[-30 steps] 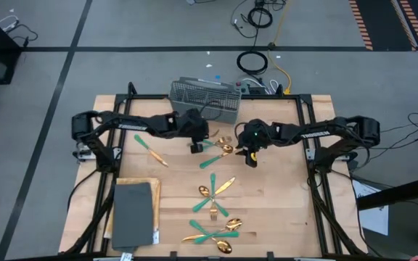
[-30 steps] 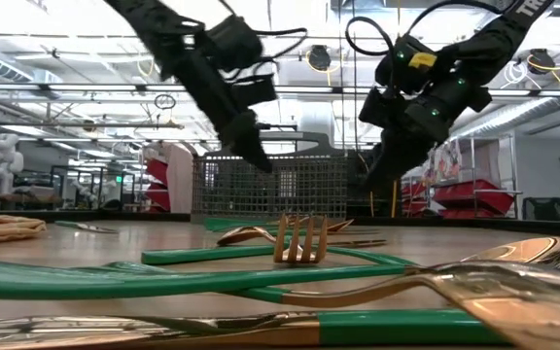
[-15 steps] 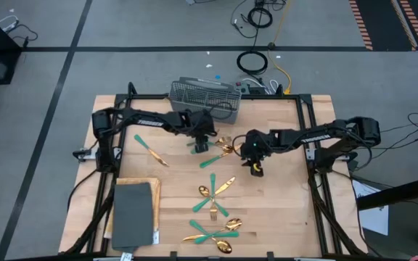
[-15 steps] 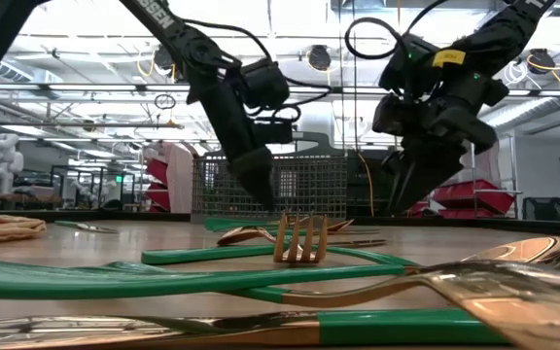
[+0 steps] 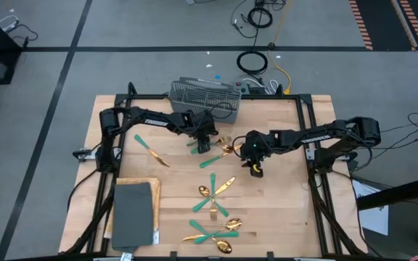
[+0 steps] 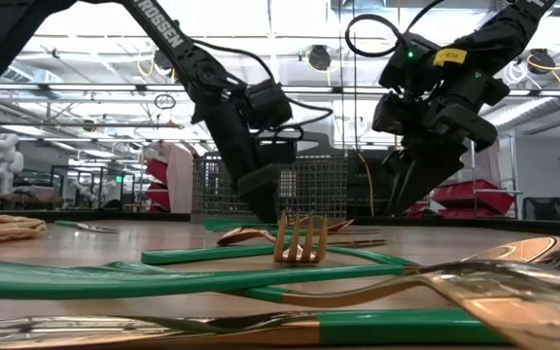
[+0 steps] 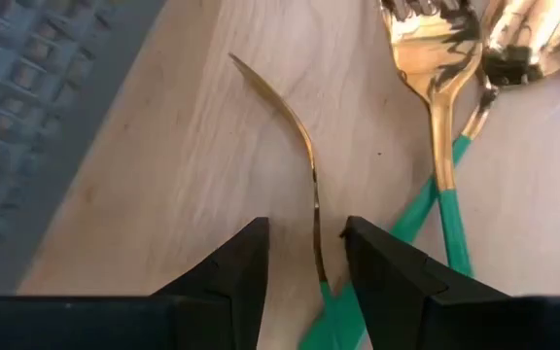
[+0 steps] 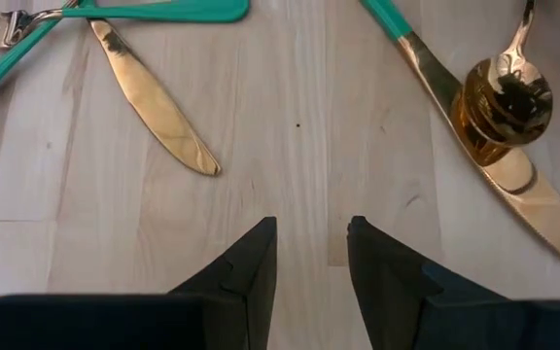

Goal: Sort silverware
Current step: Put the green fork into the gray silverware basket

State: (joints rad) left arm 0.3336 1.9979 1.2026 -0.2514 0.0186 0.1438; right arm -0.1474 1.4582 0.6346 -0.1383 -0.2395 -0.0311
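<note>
The silverware, gold heads on teal handles, lies in three groups on the wooden table (image 5: 281,210): one cluster (image 5: 220,147) near the basket, one in the middle and another (image 5: 215,210) toward the near edge. A lone knife (image 5: 151,151) lies to the left. My left gripper (image 5: 204,145) is open and low over the far cluster. Its fingers (image 7: 251,262) stand on either side of a slim gold piece (image 7: 311,185) seen edge-on, beside a fork (image 7: 436,58) and a spoon (image 7: 533,39). My right gripper (image 5: 255,170) hangs open over bare wood (image 8: 304,146), between two knives (image 8: 154,107) (image 8: 474,126).
A grey wire-mesh basket (image 5: 204,96) stands at the table's far edge, just behind the left gripper. A grey flat pad on a wooden board (image 5: 133,214) lies at the near left. Bare wood shows at the table's right (image 5: 289,181).
My left gripper has sunk toward the table and gone a little toward the right edge, coming down over the cluster near the basket. My right gripper has shifted slightly toward the near edge and tipped downward, then held still. The silverware has not moved.
</note>
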